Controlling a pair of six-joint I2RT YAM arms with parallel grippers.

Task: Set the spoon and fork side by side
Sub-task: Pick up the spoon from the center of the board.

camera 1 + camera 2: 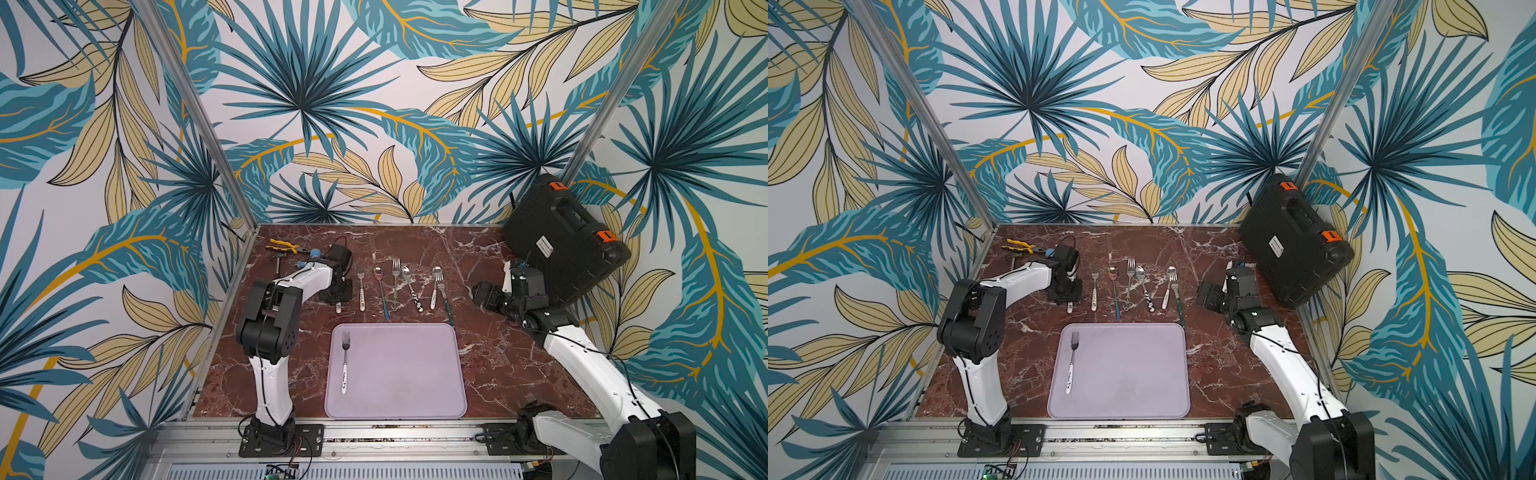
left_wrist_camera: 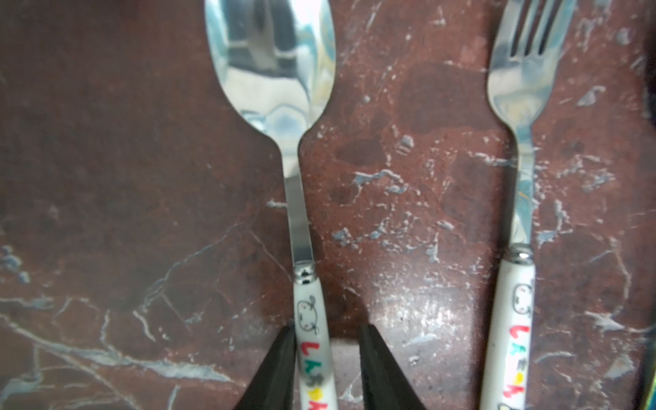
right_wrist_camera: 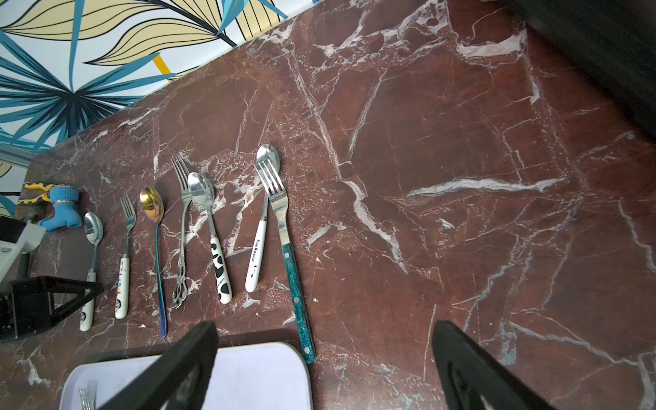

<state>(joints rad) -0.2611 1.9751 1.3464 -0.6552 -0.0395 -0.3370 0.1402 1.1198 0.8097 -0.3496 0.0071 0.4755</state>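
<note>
Tropical leaf wallpaper in teal and tan enclosed a red-brown marble table (image 1: 498, 365). On its near centre lay a lilac tray (image 1: 399, 374), holding one white-handled fork (image 1: 345, 362) at its left side, tines far, handle near. Beyond the tray ran a row of mixed cutlery. At the row's left end lay the spoon (image 2: 299, 213), its long axis running near to far, bowl far, parallel to the fork on the tray. The left gripper (image 2: 328, 328) was down directly over the spoon's white lettered handle, its fingers (image 2: 280, 365) straddling it crosswise. One touched the handle and the other stood just clear, so the jaws were narrowed but not yet clamped. A matching fork (image 2: 521, 184) lay just right of the spoon. The right gripper (image 3: 323, 330), spread wide and empty, hovered well apart at the right, near a black case (image 1: 561, 241). The left arm was plainly the nearer.
</note>
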